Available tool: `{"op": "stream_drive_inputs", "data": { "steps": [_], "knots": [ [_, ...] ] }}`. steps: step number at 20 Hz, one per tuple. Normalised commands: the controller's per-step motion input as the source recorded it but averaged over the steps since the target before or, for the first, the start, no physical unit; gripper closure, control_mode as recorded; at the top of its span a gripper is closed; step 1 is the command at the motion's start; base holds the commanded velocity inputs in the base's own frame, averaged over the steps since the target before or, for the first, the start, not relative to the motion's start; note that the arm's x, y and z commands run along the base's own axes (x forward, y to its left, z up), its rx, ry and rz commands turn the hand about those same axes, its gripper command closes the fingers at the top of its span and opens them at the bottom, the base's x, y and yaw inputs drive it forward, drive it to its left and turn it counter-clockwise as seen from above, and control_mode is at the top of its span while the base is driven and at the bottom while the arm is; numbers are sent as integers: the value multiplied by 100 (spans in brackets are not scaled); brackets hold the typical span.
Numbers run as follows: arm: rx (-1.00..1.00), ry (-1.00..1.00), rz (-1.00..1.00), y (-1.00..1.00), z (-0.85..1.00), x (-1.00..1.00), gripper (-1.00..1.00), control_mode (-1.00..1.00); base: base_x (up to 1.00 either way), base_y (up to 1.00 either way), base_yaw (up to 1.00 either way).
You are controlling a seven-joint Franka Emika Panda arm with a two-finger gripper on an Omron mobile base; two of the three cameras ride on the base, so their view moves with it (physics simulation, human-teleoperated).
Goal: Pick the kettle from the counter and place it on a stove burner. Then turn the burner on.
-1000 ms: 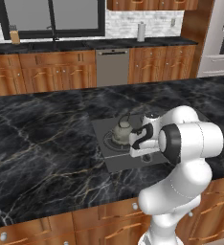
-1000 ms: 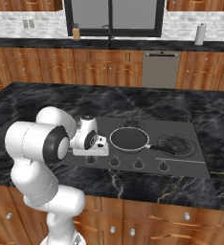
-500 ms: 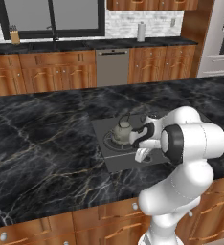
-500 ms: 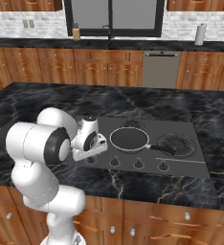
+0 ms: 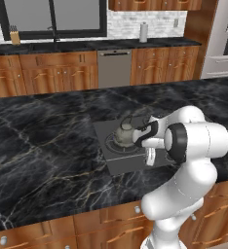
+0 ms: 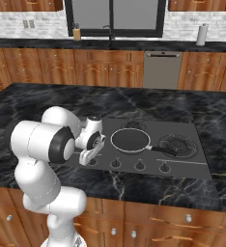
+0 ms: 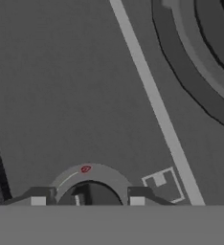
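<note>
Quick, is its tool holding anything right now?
Tool: its jaws stand on either side of a stove knob; whether they pinch it cannot be told. It does not hold the kettle.

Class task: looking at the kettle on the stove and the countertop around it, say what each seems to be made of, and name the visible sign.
Kettle: probably metal with a dull finish, judging by its matt grey-beige body. Countertop: looks like polished black marble, given the pale veins and soft sheen.
</note>
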Motion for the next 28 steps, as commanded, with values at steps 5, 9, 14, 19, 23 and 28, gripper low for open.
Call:
{"op": "stream_drive_inputs", "data": {
  "steps": [5, 9, 14, 19, 23, 28],
  "knots": [
    [0, 4, 79, 0, -37, -25, 100, -100, 0, 0, 0],
    [0, 0, 67, 0, -21, -33, 100, -100, 0, 0, 0],
    [0, 0, 66, 0, -15, -25, 100, -100, 0, 0, 0],
    [0, 0, 56, 1, -10, -13, 100, -100, 0, 0, 0],
    [0, 0, 3, 0, 3, -3, -100, -100, 0, 0, 0],
    [3, -11, 8, 0, 85, -7, -100, -100, 0, 0, 0]
  ]
}}
